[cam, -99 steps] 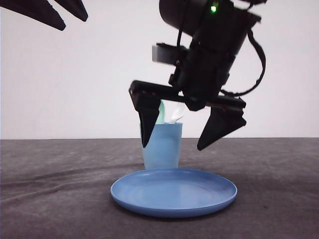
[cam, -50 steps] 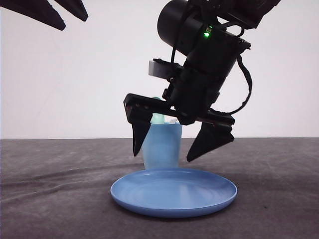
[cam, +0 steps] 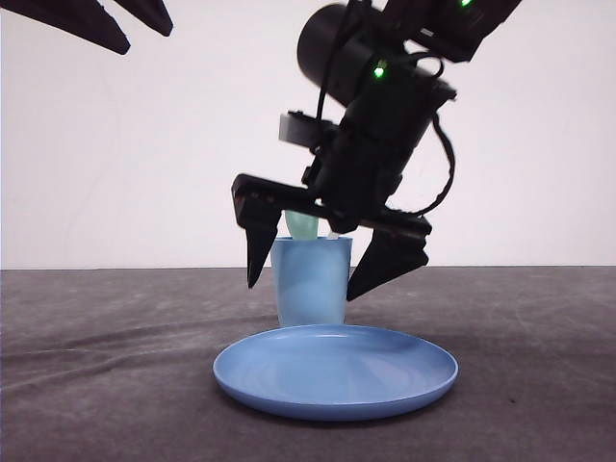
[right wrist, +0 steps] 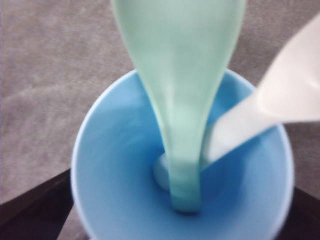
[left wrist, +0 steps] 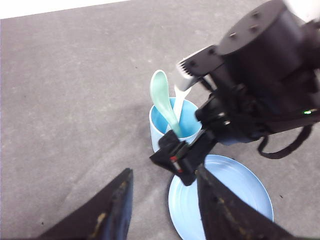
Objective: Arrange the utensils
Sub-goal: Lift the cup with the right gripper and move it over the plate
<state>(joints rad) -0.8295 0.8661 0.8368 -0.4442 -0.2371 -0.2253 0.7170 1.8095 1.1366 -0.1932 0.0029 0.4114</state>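
A mint-green spoon (left wrist: 162, 97) and a white spoon (left wrist: 181, 98) stand handle-down in the light blue cup (left wrist: 157, 131). From the front, the mint-green spoon's bowl (cam: 304, 227) pokes above the cup's rim (cam: 310, 243). My right gripper (cam: 301, 292) hangs open straight over the cup (cam: 310, 284), one finger on each side of it, apart from its wall and holding nothing. Its wrist view looks down on the two spoons and the inside of the cup (right wrist: 115, 175). My left gripper (cam: 144, 40) is high at the back left, open and empty.
A round blue plate (cam: 335, 371) lies just in front of the cup, nearer the camera; it appears in the left wrist view too (left wrist: 235, 200). The dark grey tabletop (cam: 106, 366) spreads out on both sides.
My right gripper has shifted a little left, staying at about the same height. The left gripper has stayed put.
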